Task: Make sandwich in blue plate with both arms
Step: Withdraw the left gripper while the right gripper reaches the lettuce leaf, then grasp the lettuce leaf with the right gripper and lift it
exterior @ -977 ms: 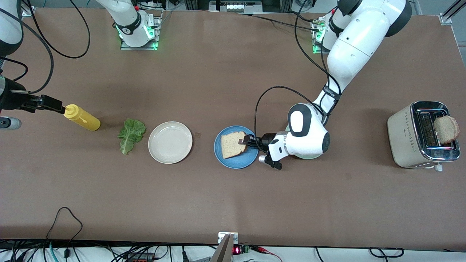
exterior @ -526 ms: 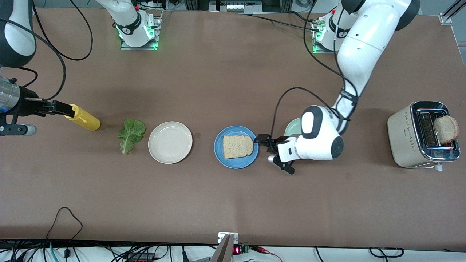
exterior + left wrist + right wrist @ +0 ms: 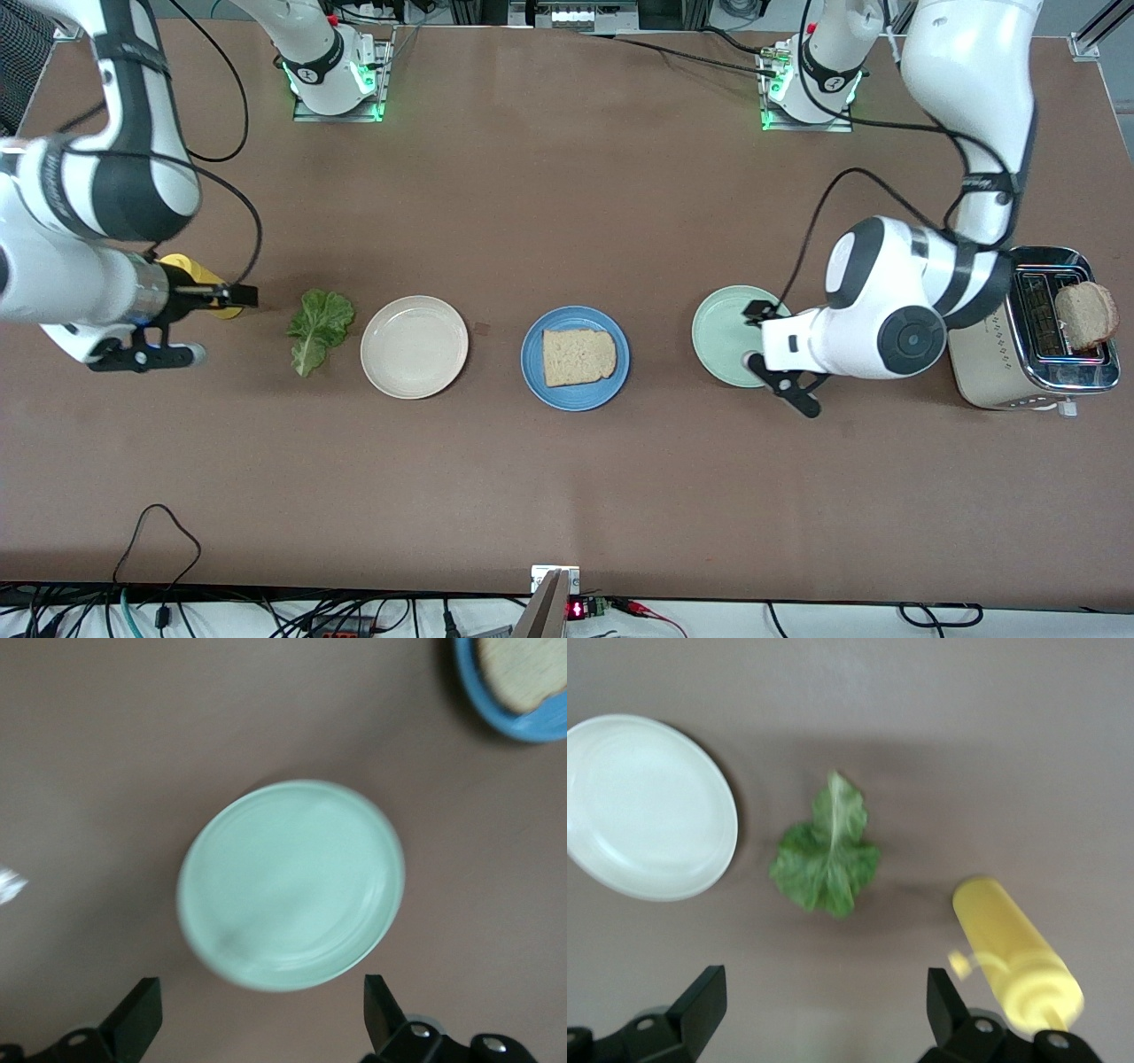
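One bread slice flat in the blue plate, mid-worktop, with nothing yet on top. Still needed, judging by the task: the lettuce leaf and a second slice, now standing up out of the toaster at the left arm's end.

Leaf flat on the worktop beside the cream-white plate, toward the right arm's end, with that plate between leaf and blue plate. Long axis of the leaf running nearer-to-farther from the front camera, slightly slanted. Just past it toward the right arm's end, a yellow squeeze bottle lying on its side.

Right hand over the bottle, fingers spread wide and holding nothing, the leaf close by on the blue-plate side. Clearly the arm better placed for the leaf.

Left hand over the pale mint-green plate, fingers wide apart, empty, between blue plate and toaster. Probably the arm better placed for the toast.
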You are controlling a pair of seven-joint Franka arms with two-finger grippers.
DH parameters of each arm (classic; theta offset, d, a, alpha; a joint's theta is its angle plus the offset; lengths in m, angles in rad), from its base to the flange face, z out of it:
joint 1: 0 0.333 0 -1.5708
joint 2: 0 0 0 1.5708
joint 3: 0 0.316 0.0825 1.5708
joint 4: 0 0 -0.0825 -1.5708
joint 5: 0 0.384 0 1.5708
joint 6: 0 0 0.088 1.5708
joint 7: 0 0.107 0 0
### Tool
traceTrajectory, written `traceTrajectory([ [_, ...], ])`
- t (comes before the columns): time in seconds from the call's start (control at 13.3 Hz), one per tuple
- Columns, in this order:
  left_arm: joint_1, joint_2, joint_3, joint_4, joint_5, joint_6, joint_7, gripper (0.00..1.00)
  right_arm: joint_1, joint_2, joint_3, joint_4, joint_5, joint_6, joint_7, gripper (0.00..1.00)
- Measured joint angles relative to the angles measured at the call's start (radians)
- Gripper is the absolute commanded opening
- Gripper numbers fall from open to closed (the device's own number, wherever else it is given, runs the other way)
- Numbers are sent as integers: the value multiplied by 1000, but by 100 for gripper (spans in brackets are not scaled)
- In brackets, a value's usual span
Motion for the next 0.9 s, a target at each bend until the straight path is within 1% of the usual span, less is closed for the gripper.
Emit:
traceTrajectory([
  [0.08,0,-21,10,4,63,-25,0,100,2,12,0,-37,0,76,0,100],
  [0.23,1,-55,38,49,115,-111,-1,100,2,22,0,-127,0,246,0,100],
  [0.38,16,-96,65,135,121,-200,0,100,2,24,-1,-222,0,406,0,100],
  [0.45,32,-130,68,168,121,-223,1,100,2,27,-1,-267,0,476,0,100],
  [0.6,65,-210,70,194,119,-247,-6,100,3,37,-1,-347,0,606,16,100],
  [0.75,85,-257,70,194,113,-257,-80,100,6,58,-1,-394,0,683,42,100],
  [0.9,87,-269,66,195,111,-258,-163,100,8,85,-1,-406,0,723,53,100],
])
